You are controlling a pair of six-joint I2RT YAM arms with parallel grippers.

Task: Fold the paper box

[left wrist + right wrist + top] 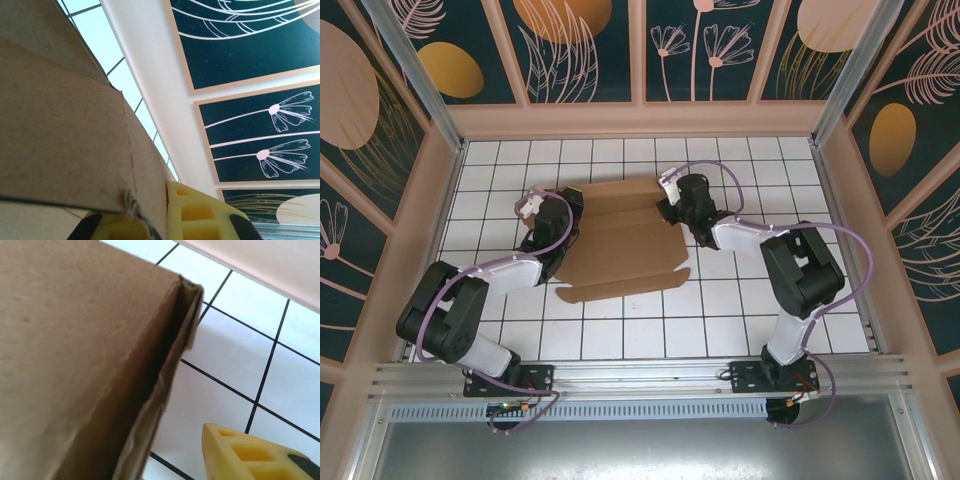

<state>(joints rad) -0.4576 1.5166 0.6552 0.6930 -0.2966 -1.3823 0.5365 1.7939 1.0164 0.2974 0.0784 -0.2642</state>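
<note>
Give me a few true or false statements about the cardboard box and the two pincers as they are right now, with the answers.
1. The paper box lies on a white tiled table. True.
2. The left pincer is clamped on a cardboard edge of the box. True.
3. The right pincer has its visible finger pressed against the cardboard. False: bare tile shows between that finger and the box wall.
4. The box is fully folded and closed. False: its near panel lies flat and open on the table.
5. Both arms work from the same side of the box. False: the left arm is at its left side and the right arm at its right.
</note>
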